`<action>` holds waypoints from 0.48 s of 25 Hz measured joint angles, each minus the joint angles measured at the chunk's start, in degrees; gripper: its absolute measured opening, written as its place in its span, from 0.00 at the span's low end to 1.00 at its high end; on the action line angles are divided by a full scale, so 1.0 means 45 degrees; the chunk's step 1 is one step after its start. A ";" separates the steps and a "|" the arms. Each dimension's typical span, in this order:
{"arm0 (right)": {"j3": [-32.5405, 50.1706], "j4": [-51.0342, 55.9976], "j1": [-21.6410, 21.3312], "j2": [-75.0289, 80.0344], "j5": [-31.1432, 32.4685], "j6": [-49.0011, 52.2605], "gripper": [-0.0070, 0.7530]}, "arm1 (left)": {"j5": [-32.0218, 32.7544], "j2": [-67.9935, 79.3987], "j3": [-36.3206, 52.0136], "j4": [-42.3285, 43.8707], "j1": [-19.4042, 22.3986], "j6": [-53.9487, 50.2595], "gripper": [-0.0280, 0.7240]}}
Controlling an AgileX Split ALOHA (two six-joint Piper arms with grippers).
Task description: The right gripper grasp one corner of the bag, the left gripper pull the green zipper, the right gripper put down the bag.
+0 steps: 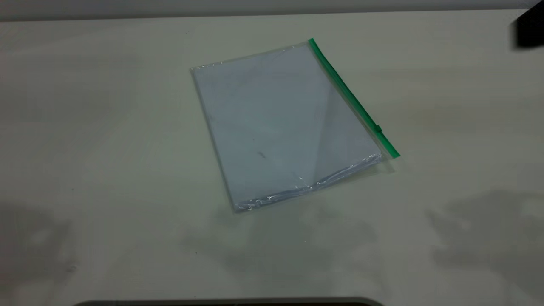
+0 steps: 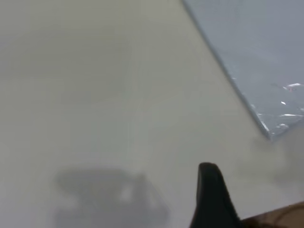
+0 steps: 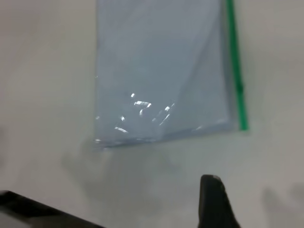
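neither end effector is touching anything. only 1 dark tapered fingertip (image 2: 211,190) of the left end effector is showing in the left wrist view, hanging above the bare tabletop (image 1: 106,127) well apart from the nearest corner of the bag (image 1: 280,127); with its partner finger out of sight, i cannot tell whether it is open or closed. likewise, just 1 black fingertip (image 3: 213,199) of the right end effector is appearing in the right wrist view, hovering over the tabletop near the short crinkled edge of the bag, and again its opening cannot be judged. only part of the right arm is appearing at the far right corner of the exterior view.

the bag is lying flat on the tabletop around the middle of the exterior view, turned at an angle, its shiny crinkled seam facing the near edge. the green zipper (image 1: 352,97) is running along the long edge on the right arm's side, and its small darker slider tab (image 1: 377,128) is sitting close to the near end of the strip. soft shadows are falling on the tabletop at the near left and near right.
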 joint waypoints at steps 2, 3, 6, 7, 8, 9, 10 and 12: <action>0.0000 0.2216 0.0000 0.1737 -0.0165 -0.1835 0.65 | -0.0064 0.0737 -0.0272 -0.0507 0.0000 0.0620 0.73; -0.0064 0.3362 0.0000 0.2571 -0.0180 -0.2822 0.65 | -0.0104 0.0987 -0.0387 -0.0745 0.0000 0.0857 0.73; -0.0432 0.6073 0.0000 0.4834 0.0182 -0.5404 0.65 | -0.0205 0.1666 -0.0634 -0.1302 0.0000 0.1373 0.73; -0.0648 0.6779 0.0000 0.5605 0.0387 -0.6138 0.65 | -0.0237 0.1792 -0.0667 -0.1477 0.0000 0.1498 0.73; -0.0856 0.7221 0.0000 0.6241 0.0590 -0.6706 0.65 | -0.0283 0.1910 -0.0691 -0.1631 0.0000 0.1643 0.73; -0.1136 0.7536 0.0000 0.6990 0.0734 -0.7040 0.65 | -0.0283 0.1975 -0.0719 -0.1736 0.0000 0.1735 0.73; -0.1437 0.7730 0.0000 0.7718 0.0889 -0.7271 0.65 | -0.0283 0.2035 -0.0719 -0.1868 0.0000 0.1786 0.73; -0.2042 0.7863 0.0000 0.9006 0.1171 -0.7491 0.65 | -0.0283 0.2038 -0.0719 -0.1992 0.0000 0.1872 0.73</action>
